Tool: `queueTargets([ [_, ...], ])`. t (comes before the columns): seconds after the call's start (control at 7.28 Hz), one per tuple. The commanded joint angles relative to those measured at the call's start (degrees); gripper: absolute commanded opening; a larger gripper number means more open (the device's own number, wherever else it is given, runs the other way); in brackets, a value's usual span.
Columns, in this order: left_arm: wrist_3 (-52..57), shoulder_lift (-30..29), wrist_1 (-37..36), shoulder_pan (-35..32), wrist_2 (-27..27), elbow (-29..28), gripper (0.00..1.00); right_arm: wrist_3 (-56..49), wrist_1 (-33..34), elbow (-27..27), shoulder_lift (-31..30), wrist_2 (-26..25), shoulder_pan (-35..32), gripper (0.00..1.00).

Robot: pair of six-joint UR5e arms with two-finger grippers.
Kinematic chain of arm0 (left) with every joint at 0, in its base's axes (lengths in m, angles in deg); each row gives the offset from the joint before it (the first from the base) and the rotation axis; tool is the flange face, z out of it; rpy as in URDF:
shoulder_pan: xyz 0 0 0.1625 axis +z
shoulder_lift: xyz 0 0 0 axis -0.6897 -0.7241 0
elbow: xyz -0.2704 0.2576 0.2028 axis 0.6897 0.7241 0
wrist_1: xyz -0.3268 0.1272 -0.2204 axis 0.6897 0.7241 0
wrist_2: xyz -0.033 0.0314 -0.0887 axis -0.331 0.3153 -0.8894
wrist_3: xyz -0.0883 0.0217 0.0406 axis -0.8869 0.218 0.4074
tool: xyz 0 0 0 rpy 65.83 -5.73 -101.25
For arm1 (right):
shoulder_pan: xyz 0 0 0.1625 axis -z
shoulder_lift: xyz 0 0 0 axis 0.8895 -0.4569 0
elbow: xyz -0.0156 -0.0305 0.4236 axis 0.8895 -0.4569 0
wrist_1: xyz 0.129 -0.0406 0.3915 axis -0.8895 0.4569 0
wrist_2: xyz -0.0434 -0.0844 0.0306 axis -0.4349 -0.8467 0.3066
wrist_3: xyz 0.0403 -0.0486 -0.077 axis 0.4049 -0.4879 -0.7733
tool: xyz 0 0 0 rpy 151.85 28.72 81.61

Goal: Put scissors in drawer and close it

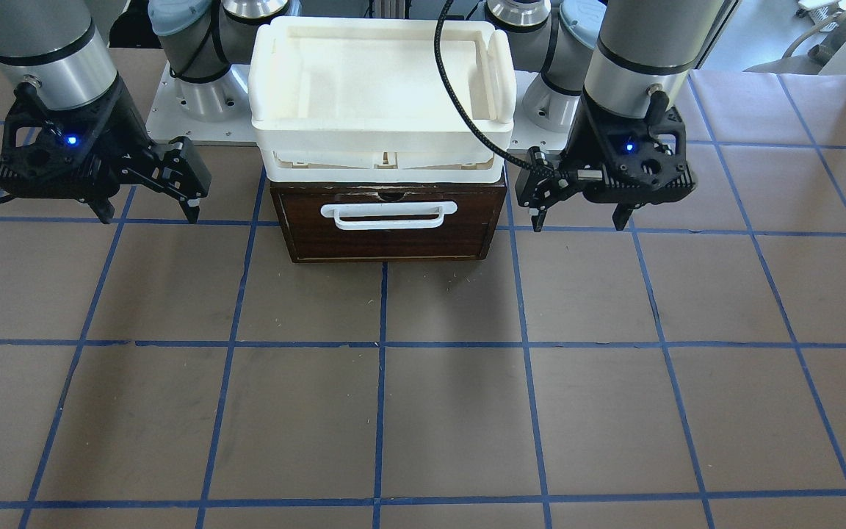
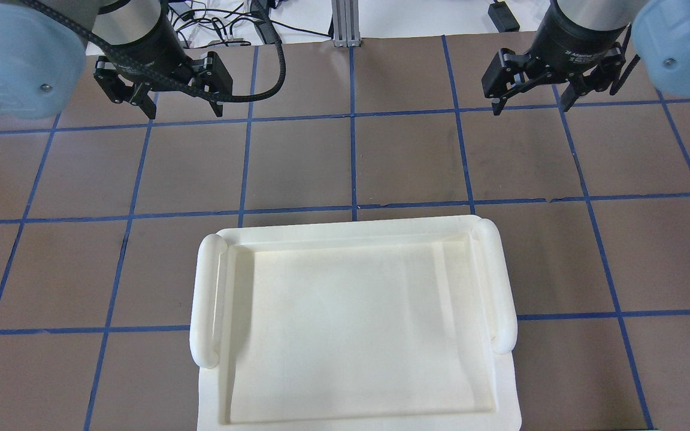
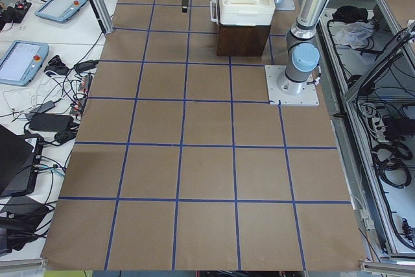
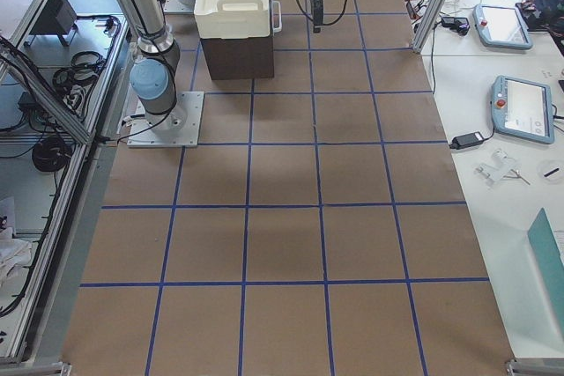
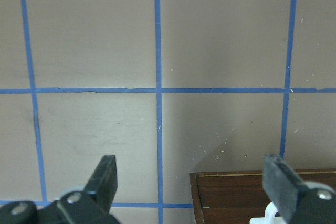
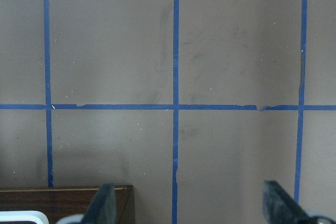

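Observation:
The drawer [image 1: 393, 242] has a dark brown front and a white bar handle [image 1: 390, 215], and it looks pushed in under a white plastic tray [image 1: 379, 81]. The scissors show in no view. My left gripper [image 1: 579, 222] hovers open and empty beside the drawer; it also shows in the overhead view [image 2: 185, 114]. My right gripper [image 1: 150, 218] hovers open and empty on the drawer's other side, and in the overhead view [image 2: 529, 109]. A corner of the drawer front shows in the left wrist view [image 5: 262, 192] and in the right wrist view [image 6: 68, 200].
The white tray [image 2: 351, 323] hides the drawer unit from above. The brown table has a blue tape grid [image 1: 382, 343]. The arm bases [image 1: 195, 95] stand behind the unit. A black cable [image 1: 467, 110] hangs over the tray's corner.

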Motion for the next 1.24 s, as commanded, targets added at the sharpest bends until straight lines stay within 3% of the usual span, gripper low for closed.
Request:
queueTargets([
  [0.0,0.3,2.1,0.5,0.3,0.2,-0.3,1.00,0.1,-0.2,0.1,-0.1,-0.2,0.0,1.00],
  [0.69,0.3,0.8,0.9,0.1,-0.8,-0.4,1.00,0.0,-0.4,0.1,-0.5,-0.3,0.0,1.00],
  [0.82,0.2,1.4,2.2,0.1,-3.5,-0.6,1.00,0.0,-0.4,0.1,-0.4,-0.3,0.0,1.00],
  [1.1,0.1,2.8,6.4,0.3,-3.8,-1.1,1.00,0.0,-0.4,0.1,-0.4,-0.4,0.0,1.00],
])
